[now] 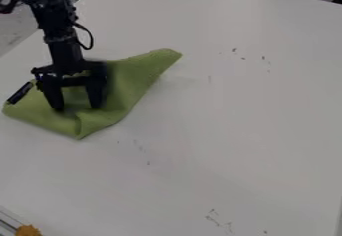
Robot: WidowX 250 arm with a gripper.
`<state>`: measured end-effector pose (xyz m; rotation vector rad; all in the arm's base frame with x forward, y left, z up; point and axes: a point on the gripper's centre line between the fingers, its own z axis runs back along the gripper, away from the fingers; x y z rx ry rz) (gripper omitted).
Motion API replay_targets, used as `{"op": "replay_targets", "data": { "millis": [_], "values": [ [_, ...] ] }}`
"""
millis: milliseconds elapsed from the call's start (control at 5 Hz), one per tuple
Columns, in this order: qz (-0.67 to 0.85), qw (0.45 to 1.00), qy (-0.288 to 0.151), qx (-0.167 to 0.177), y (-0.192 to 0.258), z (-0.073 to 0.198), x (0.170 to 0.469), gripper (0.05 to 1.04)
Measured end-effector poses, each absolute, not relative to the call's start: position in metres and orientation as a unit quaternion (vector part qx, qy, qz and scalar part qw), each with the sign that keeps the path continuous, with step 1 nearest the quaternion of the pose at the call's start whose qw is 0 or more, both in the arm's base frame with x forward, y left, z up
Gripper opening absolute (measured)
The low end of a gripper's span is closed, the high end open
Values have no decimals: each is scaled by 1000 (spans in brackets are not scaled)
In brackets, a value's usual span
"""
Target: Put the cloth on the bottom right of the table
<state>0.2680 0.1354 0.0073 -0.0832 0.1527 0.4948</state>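
The gripper (78, 106) hangs over the left part of the table in the camera view, its two fingers spread apart and pointing down at the cloth. Green cloth (133, 80) lies crumpled beneath and around it, one corner stretching to the upper right and another pointing toward the front. A slight fold of the cloth rises between the fingertips. Whether the tips touch the cloth cannot be told. The white table (234, 120) carries the cloth on its left side.
A dark marker-like object (20, 93) rests at the cloth's left edge. At the bottom left corner are an orange item (28, 230) and a metal rail (9, 223). Small dark marks dot the tabletop. The table's edge runs along the upper left.
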Motion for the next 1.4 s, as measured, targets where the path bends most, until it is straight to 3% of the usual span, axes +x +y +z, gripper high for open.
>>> {"op": "replay_targets", "data": {
  "millis": [400, 600, 800, 1400],
  "values": [
    [244, 967, 56, -53, 114, 3, 257, 997],
    [237, 967, 68, -64, 91, 3, 253, 999],
    [227, 967, 90, -67, 65, 2, 253, 999],
    [207, 970, 70, -106, 11, -3, 262, 1002]
  ]
}}
